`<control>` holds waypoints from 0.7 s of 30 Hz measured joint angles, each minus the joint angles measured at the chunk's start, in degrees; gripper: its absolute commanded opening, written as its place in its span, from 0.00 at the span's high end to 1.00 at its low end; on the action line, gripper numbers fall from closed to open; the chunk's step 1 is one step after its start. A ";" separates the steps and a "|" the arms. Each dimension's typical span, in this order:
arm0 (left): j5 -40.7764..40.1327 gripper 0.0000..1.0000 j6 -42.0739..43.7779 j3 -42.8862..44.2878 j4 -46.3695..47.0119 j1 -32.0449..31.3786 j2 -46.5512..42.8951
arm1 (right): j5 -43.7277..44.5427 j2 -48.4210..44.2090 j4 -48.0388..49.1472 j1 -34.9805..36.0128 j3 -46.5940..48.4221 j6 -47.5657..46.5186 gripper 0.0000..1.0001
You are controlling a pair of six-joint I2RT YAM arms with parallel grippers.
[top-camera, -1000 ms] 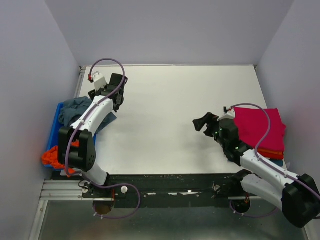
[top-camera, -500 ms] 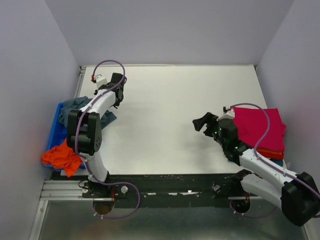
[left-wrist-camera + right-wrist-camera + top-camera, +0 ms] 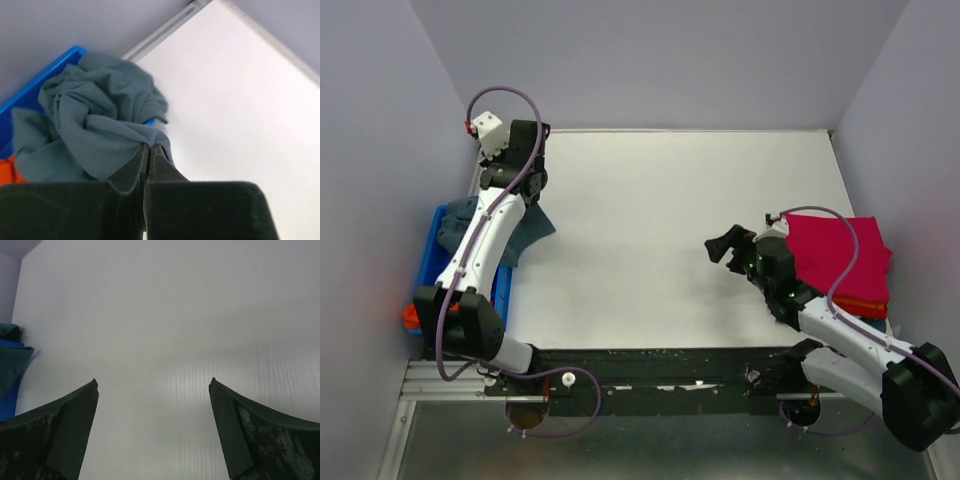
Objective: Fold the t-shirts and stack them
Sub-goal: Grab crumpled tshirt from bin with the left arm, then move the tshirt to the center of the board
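The top camera hangs above and behind my two bases and looks down on the whole tabletop [image 3: 670, 220], with the far edge uppermost. My left wrist camera rides close behind my left pincer [image 3: 148, 149], looking along it at the slate t-shirt [image 3: 95, 125] and the blue bin [image 3: 30, 92] by the tabletop's left edge. My right wrist camera sits low, looking out through my right pincer [image 3: 153, 382] across the tabletop to that same left edge. All three views share the shirt and the bin.

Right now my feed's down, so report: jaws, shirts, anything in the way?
Left jaws shut on grey shirt, at bin edge. Right jaws open, empty. Pink shirt folded, right. Nothing in the way.
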 measured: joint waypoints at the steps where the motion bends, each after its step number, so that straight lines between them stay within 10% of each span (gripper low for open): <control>1: 0.87 1.00 0.76 1.09 0.20 -0.17 -1.33 | 0.00 -0.37 0.00 0.00 0.00 0.00 0.00; 9: 14.10 1.00 6.51 16.17 8.20 -12.70 -4.74 | 1.18 -2.49 0.00 0.00 0.00 -0.02 0.00; 17: 24.06 1.00 15.41 64.61 7.37 -29.33 19.71 | 3.96 -4.07 -0.92 -0.02 -0.11 -0.02 0.00; 21: 23.91 1.00 20.00 62.25 14.25 -30.99 15.91 | 5.07 -5.57 -1.22 -0.02 -0.55 -0.17 0.00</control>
